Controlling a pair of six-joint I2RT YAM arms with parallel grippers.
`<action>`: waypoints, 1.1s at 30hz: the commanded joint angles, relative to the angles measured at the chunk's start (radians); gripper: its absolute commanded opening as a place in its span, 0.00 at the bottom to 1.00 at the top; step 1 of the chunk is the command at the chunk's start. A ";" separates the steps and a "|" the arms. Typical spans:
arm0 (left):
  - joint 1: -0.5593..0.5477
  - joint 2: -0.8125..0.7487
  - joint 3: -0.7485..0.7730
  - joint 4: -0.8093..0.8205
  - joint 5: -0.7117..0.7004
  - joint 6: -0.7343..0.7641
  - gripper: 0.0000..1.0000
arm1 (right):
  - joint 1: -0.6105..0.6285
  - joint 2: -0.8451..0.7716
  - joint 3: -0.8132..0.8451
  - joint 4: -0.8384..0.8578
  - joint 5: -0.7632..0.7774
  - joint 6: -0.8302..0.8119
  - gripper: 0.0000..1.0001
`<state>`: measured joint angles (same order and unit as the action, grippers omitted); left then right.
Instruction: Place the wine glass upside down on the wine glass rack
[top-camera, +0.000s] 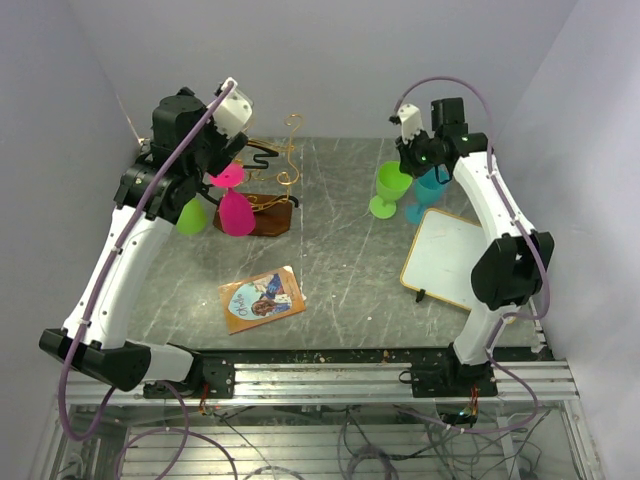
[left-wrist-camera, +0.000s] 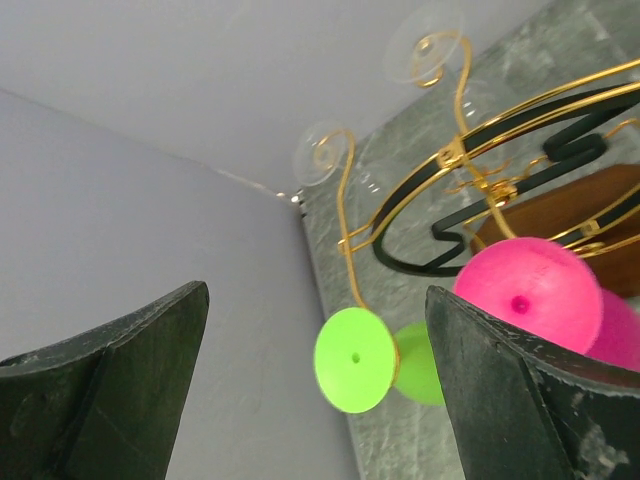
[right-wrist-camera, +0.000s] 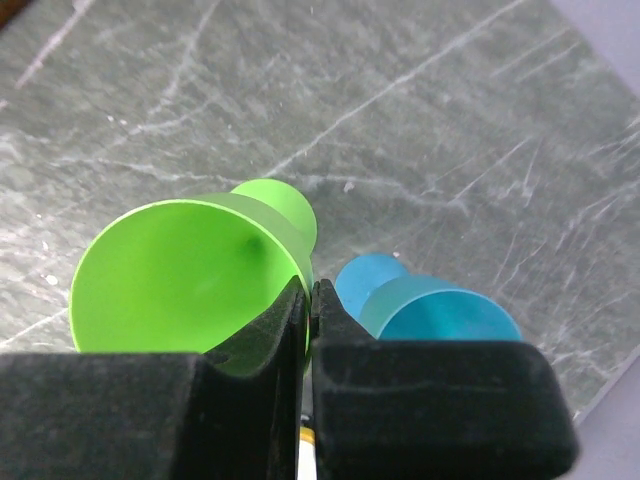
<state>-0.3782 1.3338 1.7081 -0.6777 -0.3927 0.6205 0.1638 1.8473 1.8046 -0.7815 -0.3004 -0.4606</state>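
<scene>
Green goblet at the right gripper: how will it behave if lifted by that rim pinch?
Probably light: it looks like thin plastic, so the green goblet should lift easily. The right gripper pinches only one side of the rim, so it may swing or tilt off-centre. The smooth wall could slip, and the blue goblet close beside it might get knocked.

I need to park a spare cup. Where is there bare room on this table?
Free: the middle of the table, between the wine glass rack and the upright green glass; also nearer, between the picture card and the whiteboard. Crowded: around the rack, and the far right by the teal glass.
</scene>
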 joint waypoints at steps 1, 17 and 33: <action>0.001 0.005 0.012 0.014 0.142 -0.086 1.00 | 0.001 -0.085 0.087 -0.020 -0.066 0.029 0.00; 0.001 0.044 0.139 0.072 0.619 -0.371 0.98 | 0.002 -0.303 0.141 0.169 -0.336 0.225 0.00; -0.038 0.205 0.035 0.450 1.061 -1.081 0.82 | 0.001 -0.361 0.159 0.266 -0.540 0.349 0.00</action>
<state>-0.3981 1.5108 1.7672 -0.3588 0.5632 -0.2638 0.1638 1.5089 1.9530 -0.5594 -0.7830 -0.1432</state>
